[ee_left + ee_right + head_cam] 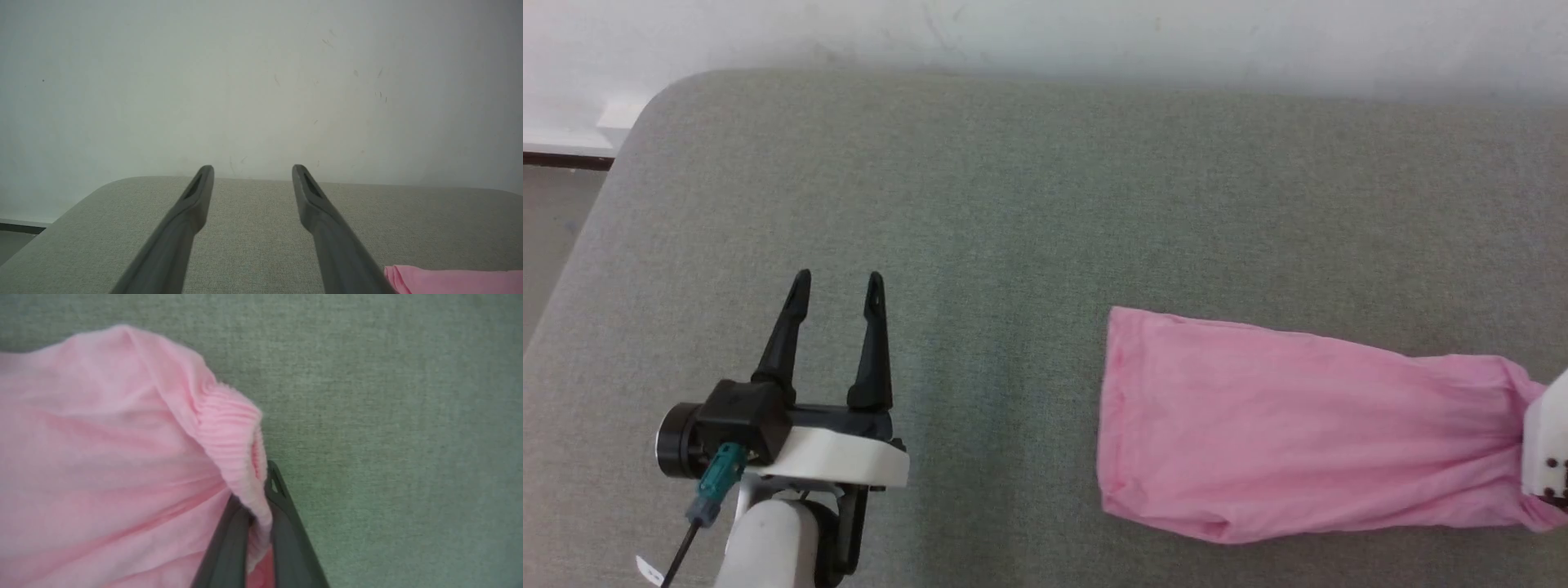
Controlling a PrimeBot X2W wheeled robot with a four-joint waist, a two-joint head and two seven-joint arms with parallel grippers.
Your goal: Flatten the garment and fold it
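Observation:
The pink garment (1282, 425) lies spread on the grey cushioned surface (1029, 212) at the right, its straight hem toward the middle and its gathered end at the far right. My right gripper (258, 506) is shut on the garment's ribbed elastic band (231, 433), which is pinched between the two dark fingers (286, 522) and lifted a little. Its white wrist housing (1547, 445) shows at the right edge of the head view. My left gripper (840, 292) hovers open and empty over bare surface, well left of the garment. A corner of the garment (449, 279) lies to its right.
A pale wall (1045, 33) stands behind the surface's far edge. The surface's rounded far-left corner (662, 90) drops to a floor strip and skirting (564, 155). Bare grey surface lies between my left gripper and the garment.

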